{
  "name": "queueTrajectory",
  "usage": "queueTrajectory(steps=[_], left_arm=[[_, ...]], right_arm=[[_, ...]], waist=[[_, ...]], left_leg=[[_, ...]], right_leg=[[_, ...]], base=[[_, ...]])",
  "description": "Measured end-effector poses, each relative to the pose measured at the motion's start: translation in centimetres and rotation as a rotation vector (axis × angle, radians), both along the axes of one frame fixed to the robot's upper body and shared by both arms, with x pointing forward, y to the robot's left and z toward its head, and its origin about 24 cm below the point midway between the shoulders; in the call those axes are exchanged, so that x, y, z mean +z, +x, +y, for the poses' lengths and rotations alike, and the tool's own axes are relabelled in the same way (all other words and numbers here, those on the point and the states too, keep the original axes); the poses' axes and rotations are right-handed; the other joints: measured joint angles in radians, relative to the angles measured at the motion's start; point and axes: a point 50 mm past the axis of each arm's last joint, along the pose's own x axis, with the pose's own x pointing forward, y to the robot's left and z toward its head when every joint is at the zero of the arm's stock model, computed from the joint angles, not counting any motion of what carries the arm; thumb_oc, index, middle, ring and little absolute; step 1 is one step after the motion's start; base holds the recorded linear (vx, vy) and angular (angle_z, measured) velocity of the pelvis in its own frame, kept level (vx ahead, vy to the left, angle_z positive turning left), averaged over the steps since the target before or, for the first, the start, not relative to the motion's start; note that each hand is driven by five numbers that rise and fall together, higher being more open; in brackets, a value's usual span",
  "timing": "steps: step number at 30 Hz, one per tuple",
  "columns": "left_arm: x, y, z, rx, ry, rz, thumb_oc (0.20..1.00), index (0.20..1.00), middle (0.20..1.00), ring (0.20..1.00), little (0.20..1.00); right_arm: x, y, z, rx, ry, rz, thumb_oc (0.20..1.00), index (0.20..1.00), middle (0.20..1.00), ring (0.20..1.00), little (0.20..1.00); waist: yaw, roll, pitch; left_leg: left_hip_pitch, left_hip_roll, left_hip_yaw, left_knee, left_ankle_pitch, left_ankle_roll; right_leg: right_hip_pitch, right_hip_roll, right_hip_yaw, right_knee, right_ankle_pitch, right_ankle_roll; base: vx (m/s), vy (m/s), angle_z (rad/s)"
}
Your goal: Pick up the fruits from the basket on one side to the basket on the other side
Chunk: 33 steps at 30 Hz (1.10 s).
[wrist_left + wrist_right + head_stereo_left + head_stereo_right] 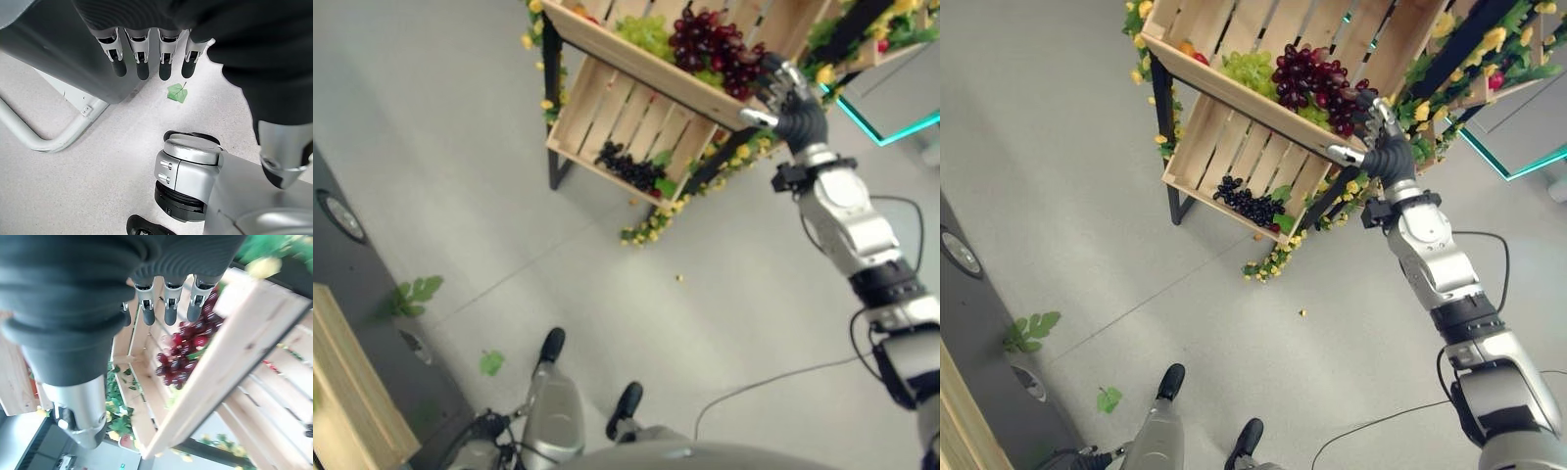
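Observation:
A tilted upper wooden crate (636, 67) on a black stand holds red grapes (710, 44), green grapes (646, 34) and an orange and red fruit (1190, 49) at its left end. Black grapes (631, 166) lie in the lower crate (607, 108). My right hand (793, 98) is raised to the upper crate's front right corner, beside the red grapes. In the right wrist view its fingers (171, 308) are straight and open, with the red grapes (188, 355) just past them and nothing held. My left hand (142, 54) hangs open above the floor, fingers straight.
Yellow flowers and green leaves (656, 223) trail along the stand. Loose leaves (491, 362) lie on the grey floor. A dark cabinet (352, 245) and a pale wooden piece (352, 392) stand at the left. A teal-edged panel (891, 117) is at the right.

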Motion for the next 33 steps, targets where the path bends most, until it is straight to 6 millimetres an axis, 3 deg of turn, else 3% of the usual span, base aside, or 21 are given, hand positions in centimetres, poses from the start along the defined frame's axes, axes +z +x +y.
queueTrajectory(steps=[6, 10, 19, 25, 29, 33], left_arm=[[-0.4, -0.6, -0.8, -0.014, -0.017, 0.017, 1.0, 1.0, 1.0, 1.0, 1.0], [-0.3, -0.7, -0.6, -0.01, -0.01, 0.016, 1.0, 1.0, 1.0, 1.0, 1.0], [-0.4, -1.0, -0.7, -0.009, -0.007, 0.025, 1.0, 1.0, 1.0, 1.0, 1.0], [-0.6, -1.3, -1.1, -0.035, -0.006, 0.043, 1.0, 1.0, 1.0, 1.0, 1.0], [-0.8, -2.1, -1.2, -0.028, -0.011, 0.066, 1.0, 1.0, 1.0, 1.0, 1.0], [-1.0, -2.9, -1.5, -0.022, -0.019, 0.087, 1.0, 1.0, 1.0, 1.0, 1.0]], right_arm=[[-4.0, -2.5, 0.1, 0.022, -0.015, 0.072, 1.0, 1.0, 1.0, 1.0, 1.0], [-6.2, -3.6, -0.6, -0.009, -0.042, 0.125, 1.0, 1.0, 1.0, 1.0, 1.0], [-11.1, -6.3, 0.0, -0.037, -0.041, 0.247, 1.0, 1.0, 1.0, 1.0, 1.0], [-15.3, -8.8, -0.1, -0.057, -0.054, 0.397, 1.0, 1.0, 1.0, 1.0, 1.0], [-17.0, -9.9, -0.2, -0.066, -0.068, 0.463, 1.0, 1.0, 1.0, 1.0, 1.0], [-21.2, -11.7, -1.1, -0.121, -0.08, 0.641, 1.0, 1.0, 1.0, 1.0, 1.0]], waist=[[-0.019, 0.044, -0.029], [-0.039, 0.047, -0.042], [-0.063, 0.056, -0.059], [-0.083, 0.078, -0.092], [-0.109, 0.089, -0.112], [-0.114, 0.092, -0.132]], left_leg=[[0.014, -0.001, 0.002, -0.007, 0.001, 0.001], [0.028, -0.001, 0.011, -0.016, 0.002, 0.003], [0.071, -0.013, 0.027, -0.048, 0.006, 0.01], [0.098, -0.018, 0.034, -0.069, 0.011, 0.016], [0.12, -0.021, 0.04, -0.082, 0.013, 0.019], [0.149, -0.022, 0.052, -0.103, 0.017, 0.023]], right_leg=[[0.01, -0.002, 0.002, 0.0, -0.002, 0.002], [0.013, -0.004, 0.013, 0.0, -0.002, 0.003], [0.035, -0.019, 0.025, 0.0, -0.006, 0.014], [0.049, -0.025, 0.027, 0.0, -0.009, 0.018], [0.065, -0.03, 0.027, 0.0, -0.014, 0.023], [0.078, -0.033, 0.033, 0.0, -0.017, 0.027]], base=[[0.0, 0.008, 0.0], [0.0, 0.008, -0.07], [0.01, 0.006, -0.04], [0.0, 0.0, 0.0], [0.0, -0.006, -0.02], [0.0, -0.051, -0.04]])
